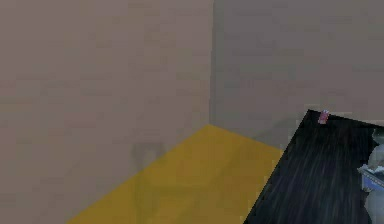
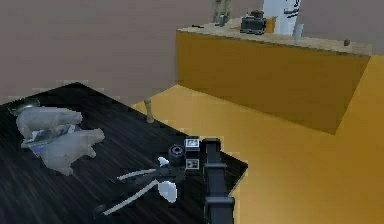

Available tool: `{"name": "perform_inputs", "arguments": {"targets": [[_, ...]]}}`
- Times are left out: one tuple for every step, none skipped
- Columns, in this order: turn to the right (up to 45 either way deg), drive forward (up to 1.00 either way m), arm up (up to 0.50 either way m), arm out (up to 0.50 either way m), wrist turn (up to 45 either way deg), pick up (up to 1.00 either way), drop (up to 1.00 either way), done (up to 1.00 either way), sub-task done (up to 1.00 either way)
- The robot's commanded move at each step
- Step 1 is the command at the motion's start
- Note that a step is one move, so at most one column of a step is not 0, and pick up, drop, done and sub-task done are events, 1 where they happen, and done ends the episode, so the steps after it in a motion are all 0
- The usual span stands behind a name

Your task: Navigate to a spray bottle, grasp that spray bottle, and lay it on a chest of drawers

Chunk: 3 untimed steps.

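My arm (image 2: 218,195) rises from the bottom edge of the arm side view over a dark table (image 2: 110,110). The gripper (image 2: 115,195) has its dark body by the two white squares, and its thin fingers (image 2: 135,177) reach left across the tabletop. A small white blob (image 2: 168,190) lies on each side of the fingers near their base. I cannot tell whether the gripper holds anything. A thin pale upright thing (image 2: 148,108) stands at the table's far edge. No shape here reads clearly as a spray bottle. A long yellow-brown cabinet (image 2: 270,75) stands farther out.
Two pale animal figures (image 2: 60,135) lie on the table's left part. The cabinet top carries a dark object (image 2: 255,22) and a white one (image 2: 297,25). In the forward view a dark table (image 1: 320,175) holds a small pink thing (image 1: 323,118); grey walls meet over yellow floor (image 1: 190,175).
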Motion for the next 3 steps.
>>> {"name": "perform_inputs", "arguments": {"targets": [[0.0, 0.0, 0.0, 0.0, 45.0, 0.0, 0.0, 0.0, 0.0], [0.0, 0.0, 0.0, 0.0, 30.0, 0.0, 0.0, 0.0, 0.0], [0.0, 0.0, -0.3, 0.0, 0.0, 0.0, 0.0, 0.0, 0.0]]}}
